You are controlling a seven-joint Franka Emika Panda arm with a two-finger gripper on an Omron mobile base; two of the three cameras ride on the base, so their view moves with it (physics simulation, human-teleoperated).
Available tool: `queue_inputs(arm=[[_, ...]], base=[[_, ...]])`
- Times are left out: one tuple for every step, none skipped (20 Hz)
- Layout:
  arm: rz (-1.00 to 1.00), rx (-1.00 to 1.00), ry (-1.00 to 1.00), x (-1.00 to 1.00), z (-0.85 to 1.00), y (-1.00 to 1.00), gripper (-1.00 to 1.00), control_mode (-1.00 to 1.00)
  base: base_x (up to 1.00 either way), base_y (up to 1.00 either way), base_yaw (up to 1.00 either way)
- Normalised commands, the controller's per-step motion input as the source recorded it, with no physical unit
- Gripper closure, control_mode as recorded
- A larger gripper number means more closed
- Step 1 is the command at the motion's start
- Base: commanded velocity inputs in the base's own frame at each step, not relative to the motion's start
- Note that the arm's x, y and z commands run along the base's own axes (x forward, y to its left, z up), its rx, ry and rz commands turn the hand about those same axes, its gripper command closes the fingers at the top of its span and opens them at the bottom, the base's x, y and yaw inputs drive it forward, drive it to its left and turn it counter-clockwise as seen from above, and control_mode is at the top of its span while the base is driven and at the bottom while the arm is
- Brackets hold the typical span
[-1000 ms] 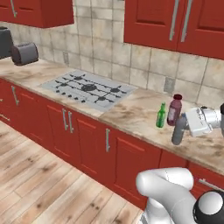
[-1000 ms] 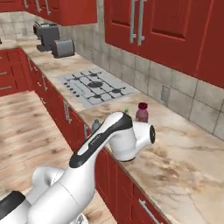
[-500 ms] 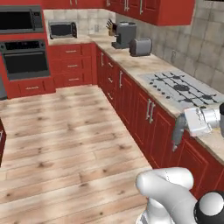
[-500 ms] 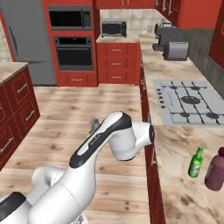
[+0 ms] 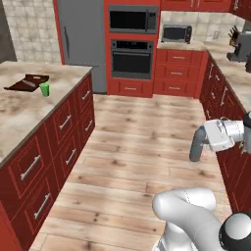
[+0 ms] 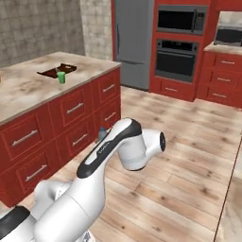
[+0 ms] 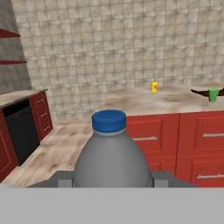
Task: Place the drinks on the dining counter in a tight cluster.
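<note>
The gripper (image 5: 200,145) pinches the slim grey bottle (image 5: 196,145) upright over the wood floor, away from the dining counter (image 5: 19,110). In the hand view its blue-capped body (image 7: 111,155) shows between the fingertips. The green cup (image 6: 61,77) and a half-hidden board sit on that counter.
</note>
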Motion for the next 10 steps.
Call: queue_inputs(arm=[[0.00,0.00,0.00,0.00,0.00,0.00,1.00,1.00],[0.00,0.00,0.00,0.00,0.00,0.00,1.00,1.00],[0.00,0.00,0.00,0.00,0.00,0.00,1.00,1.00],[0.00,0.00,0.00,0.00,0.00,0.00,1.00,1.00],[0.00,0.00,0.00,0.00,0.00,0.00,1.00,1.00],[0.00,0.00,0.00,0.00,0.00,0.00,1.00,1.00],[0.00,0.00,0.00,0.00,0.00,0.00,1.00,1.00],[0.00,0.00,0.00,0.00,0.00,0.00,1.00,1.00],[0.00,0.00,0.00,0.00,0.00,0.00,1.00,1.00],[0.00,0.00,0.00,0.00,0.00,0.00,1.00,1.00]], base=[[0.45,0.00,0.60],[0.50,0.00,0.54],[0.58,0.00,0.45],[0.68,0.00,0.32],[0.72,0.00,0.25],[0.78,-0.02,0.18],[0.80,-0.03,0.15],[0.82,-0.02,0.12],[0.86,-0.02,0.08],[0.87,-0.04,0.04]])
